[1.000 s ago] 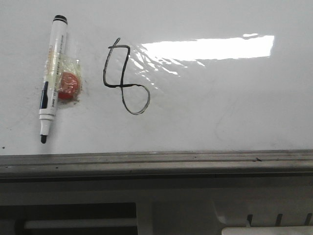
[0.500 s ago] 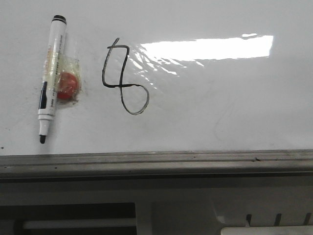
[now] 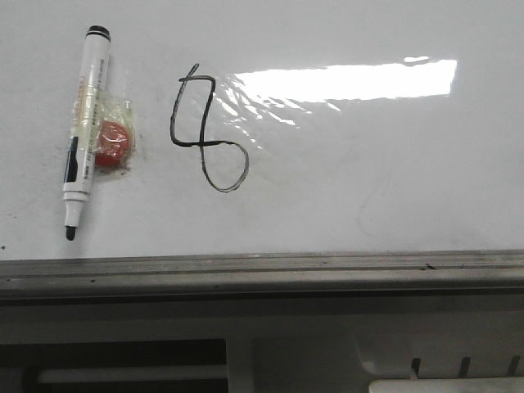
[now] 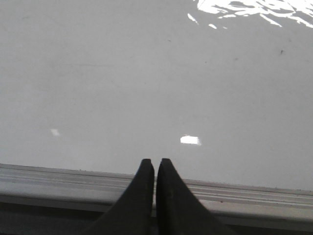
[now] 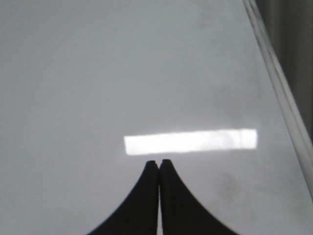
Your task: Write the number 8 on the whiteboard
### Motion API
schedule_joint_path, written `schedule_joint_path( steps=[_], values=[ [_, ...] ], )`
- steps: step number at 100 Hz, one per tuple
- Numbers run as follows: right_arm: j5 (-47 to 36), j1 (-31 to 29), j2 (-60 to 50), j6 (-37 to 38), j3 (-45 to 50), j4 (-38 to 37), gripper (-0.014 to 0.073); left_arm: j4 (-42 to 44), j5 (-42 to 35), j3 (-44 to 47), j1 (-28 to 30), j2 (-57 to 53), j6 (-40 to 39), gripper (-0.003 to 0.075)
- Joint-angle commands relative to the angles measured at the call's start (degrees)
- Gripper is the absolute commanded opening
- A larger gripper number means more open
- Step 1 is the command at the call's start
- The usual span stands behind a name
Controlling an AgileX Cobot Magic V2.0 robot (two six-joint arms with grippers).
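1. Left gripper [image 4: 155, 164] hangs over the whiteboard [image 3: 368, 188] near its grey edge strip [image 3: 262, 270], fingers pressed together, empty.
2. Right gripper [image 5: 159, 164] is likewise closed on nothing.
3. Number 8 [image 3: 208, 135] sits drawn beside a capless marker [image 3: 83, 131].

From the front we look steeply down, close on the whiteboard [image 3: 344, 196], its grey edge strip [image 3: 262, 268] nearest us. Our left wrist camera looks past its fingers [image 4: 145, 171] across that same strip [image 4: 58, 182] onto bare board. Our right wrist camera faces board [image 5: 98, 88] too, an edge [image 5: 274, 73] slanting alongside.
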Motion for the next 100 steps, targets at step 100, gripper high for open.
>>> schedule_joint_path(
  steps=[100],
  values=[
    [37.6, -4.3, -7.2, -4.8, 0.7, 0.7, -0.0063, -0.3, -2.6, 1.8, 0.1, -1.8, -0.2, -0.0020]
  ],
)
